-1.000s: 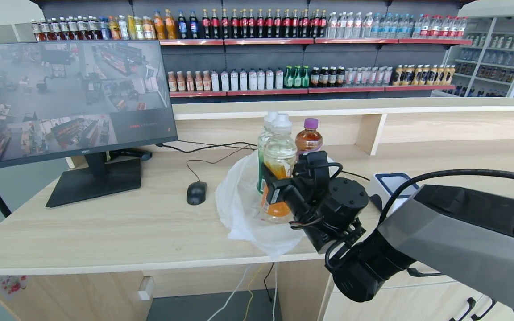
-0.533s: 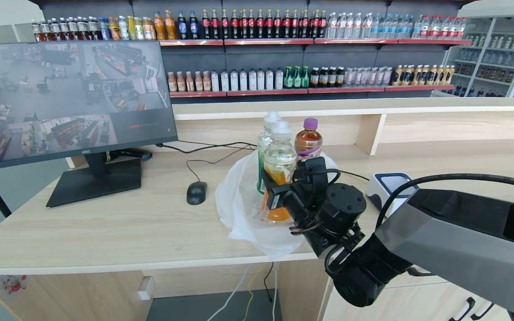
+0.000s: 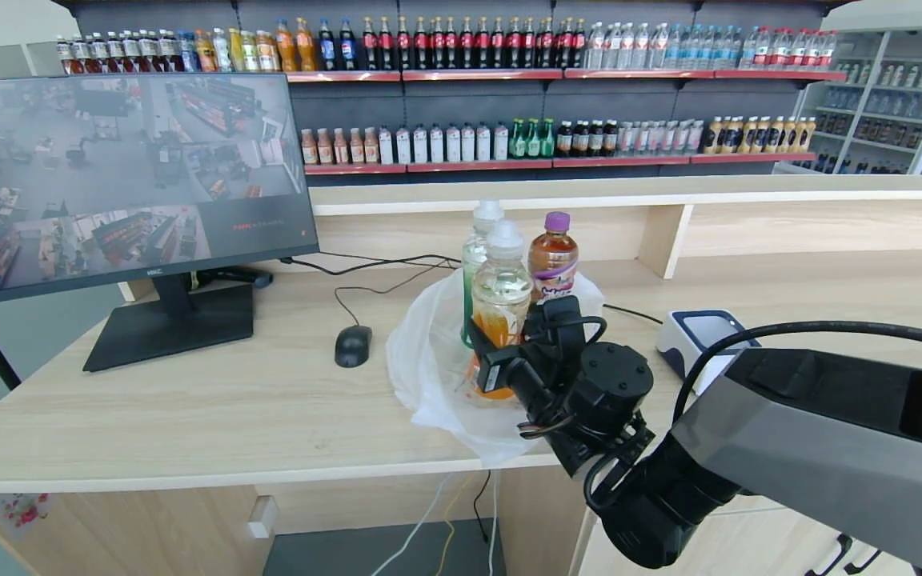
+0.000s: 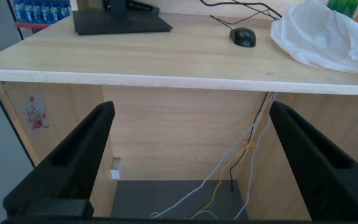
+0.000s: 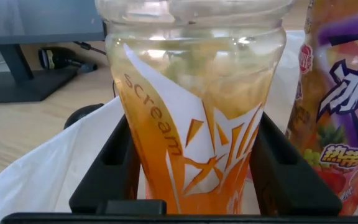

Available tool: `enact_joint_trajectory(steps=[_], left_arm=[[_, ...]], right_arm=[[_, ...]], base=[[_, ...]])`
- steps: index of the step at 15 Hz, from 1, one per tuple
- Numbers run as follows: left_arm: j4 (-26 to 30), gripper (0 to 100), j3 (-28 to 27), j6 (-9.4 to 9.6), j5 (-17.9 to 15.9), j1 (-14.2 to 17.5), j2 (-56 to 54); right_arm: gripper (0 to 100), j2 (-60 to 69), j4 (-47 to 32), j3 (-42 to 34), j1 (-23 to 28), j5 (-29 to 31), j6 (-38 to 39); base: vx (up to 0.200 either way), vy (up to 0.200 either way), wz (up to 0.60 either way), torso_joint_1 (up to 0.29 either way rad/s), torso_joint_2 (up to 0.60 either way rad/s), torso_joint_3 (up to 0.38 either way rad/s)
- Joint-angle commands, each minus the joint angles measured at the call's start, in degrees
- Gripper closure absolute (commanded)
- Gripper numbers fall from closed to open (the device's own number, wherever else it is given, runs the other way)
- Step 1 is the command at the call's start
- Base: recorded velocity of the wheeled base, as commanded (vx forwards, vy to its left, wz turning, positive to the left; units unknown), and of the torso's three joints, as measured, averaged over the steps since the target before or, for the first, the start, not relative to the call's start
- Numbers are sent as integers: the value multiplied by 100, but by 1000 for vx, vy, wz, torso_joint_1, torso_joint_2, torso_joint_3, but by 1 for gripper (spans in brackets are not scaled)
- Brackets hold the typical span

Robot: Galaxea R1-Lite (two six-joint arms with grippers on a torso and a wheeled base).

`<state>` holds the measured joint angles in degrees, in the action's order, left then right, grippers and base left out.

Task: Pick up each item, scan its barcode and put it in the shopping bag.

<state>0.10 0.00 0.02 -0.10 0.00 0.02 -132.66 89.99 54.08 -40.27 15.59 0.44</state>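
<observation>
On counter (image 3: 229, 416), right pincer (image 5: 194, 127) clamps orange bottle (image 3: 499, 292) inside shopping bag (image 3: 429, 376).

One orange-drink bottle (image 3: 501, 298), one green-labelled bottle (image 3: 475, 244) and one purple-capped bottle (image 3: 554, 254) make three in all, gathered at a single white shopping bag (image 3: 427, 364). The desk (image 3: 229, 408) also carries one monitor (image 3: 125, 176), one computer mouse (image 3: 352, 346) and one barcode scanner (image 3: 699, 334). Behind it, two long red-edged shelves (image 3: 557, 74) hold more bottles than can be counted.
</observation>
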Motion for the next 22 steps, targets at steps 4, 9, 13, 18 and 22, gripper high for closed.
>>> enact_joint_trajectory(steps=[4,9,13,18,22], left_arm=[[-1,0,0,6,1,9,-2],[-1,0,0,6,1,0,-2],[-1,0,-9,6,1,0,-2],[-1,0,0,6,1,0,-2],[-1,0,0,15,1,9,-2]], right_arm=[[100,12,1,-108,-25,-4,44],[0,12,1,6,-25,-4,141],[0,29,1,15,-34,-4,141],[0,205,1,-64,-34,67,220],[0,952,1,-793,-148,163,264]], base=[[0,0,0,0,0,0],[0,0,0,0,0,0],[0,0,0,0,0,0],[0,0,0,0,0,0],[0,0,0,0,0,0]])
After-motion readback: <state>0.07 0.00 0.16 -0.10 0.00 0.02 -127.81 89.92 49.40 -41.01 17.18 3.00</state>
